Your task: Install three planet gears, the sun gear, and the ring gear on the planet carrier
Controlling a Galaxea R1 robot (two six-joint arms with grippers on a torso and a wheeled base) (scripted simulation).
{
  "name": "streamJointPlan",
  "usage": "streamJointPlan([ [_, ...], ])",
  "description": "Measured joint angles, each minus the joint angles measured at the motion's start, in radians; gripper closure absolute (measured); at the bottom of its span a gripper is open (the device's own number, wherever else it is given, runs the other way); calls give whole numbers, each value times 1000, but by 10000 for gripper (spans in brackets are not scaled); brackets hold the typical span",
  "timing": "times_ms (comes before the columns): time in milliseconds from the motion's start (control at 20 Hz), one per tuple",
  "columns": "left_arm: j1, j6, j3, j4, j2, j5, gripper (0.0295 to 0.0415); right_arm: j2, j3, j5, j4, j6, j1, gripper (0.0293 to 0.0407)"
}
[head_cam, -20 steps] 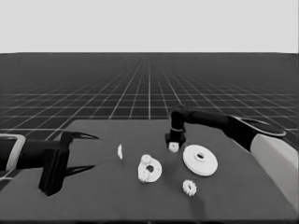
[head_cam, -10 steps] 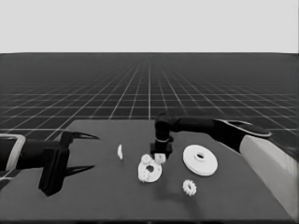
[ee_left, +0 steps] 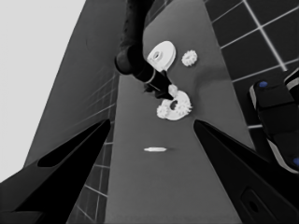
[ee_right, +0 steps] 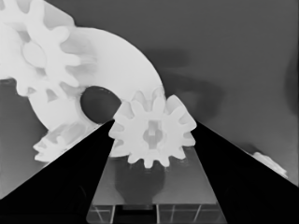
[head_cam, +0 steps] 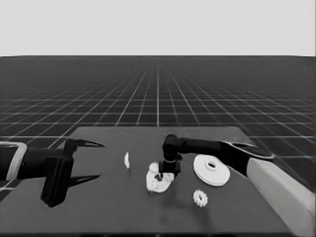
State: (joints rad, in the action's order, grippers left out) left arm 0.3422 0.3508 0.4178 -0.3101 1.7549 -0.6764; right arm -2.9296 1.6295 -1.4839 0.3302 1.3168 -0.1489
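Nearest to the camera in the head view lies one loose gear (head_cam: 200,198), alone on the table (head_cam: 98,217) and not yet touched, so it is left to do. Just behind it, approx. in the middle of the table, is the smaller round part (head_cam: 158,181), i.e. the planet carrier. The right gripper (head_cam: 168,174) hangs directly over it, and the right wrist view shows its fingers clamped on a held gear (ee_right: 152,132), which sits between the two wedges just above the rim of the carrier, near the dark centre hole (ee_right: 99,103). In that view two gears are already on the carrier: one seated gear (ee_right: 39,53) on its face and a second seated gear (ee_right: 60,137) at the edge, partly hidden by the left wedge. So I judge the work is about half done: two gears placed, a third in the grip and being brought to its place, w/ one gear more and the larger part remaining. The larger round part (head_cam: 211,169), the ring gear, lies flat to the right of the carrier, apart from it. The thin white piece (head_cam: 126,160) lies to the left, well apart. The left gripper (head_cam: 81,162) waits over the table's left end, its fingers spread wide and holding nothing.
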Motion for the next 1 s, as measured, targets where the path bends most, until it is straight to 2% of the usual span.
streamJointPlan([
  [100, 0, 0, 0, 0, 0, 0, 326, 0, 1, 1, 1, -1, -1, 387],
  [150, 0, 0, 0, 0, 0, 0, 326, 0, 2, 1, 2, -1, -2, 355],
  [200, 0, 0, 0, 0, 0, 0, 326, 0, 2, 1, 2, -1, -2, 328],
  [250, 0, 0, 0, 0, 0, 0, 326, 0, 2, 1, 2, -1, -2, 319],
  [350, 0, 0, 0, 0, 0, 0, 326, 0, 2, 1, 2, -1, -2, 316],
  [600, 0, 0, 0, 0, 0, 0, 326, 0, 2, 1, 2, -1, -2, 315],
  [750, 0, 0, 0, 0, 0, 0, 326, 25, -90, -45, -113, 54, 121, 315],
  [1000, 0, 0, 0, 0, 0, 0, 326, 26, -98, -51, -144, 60, 152, 315],
])
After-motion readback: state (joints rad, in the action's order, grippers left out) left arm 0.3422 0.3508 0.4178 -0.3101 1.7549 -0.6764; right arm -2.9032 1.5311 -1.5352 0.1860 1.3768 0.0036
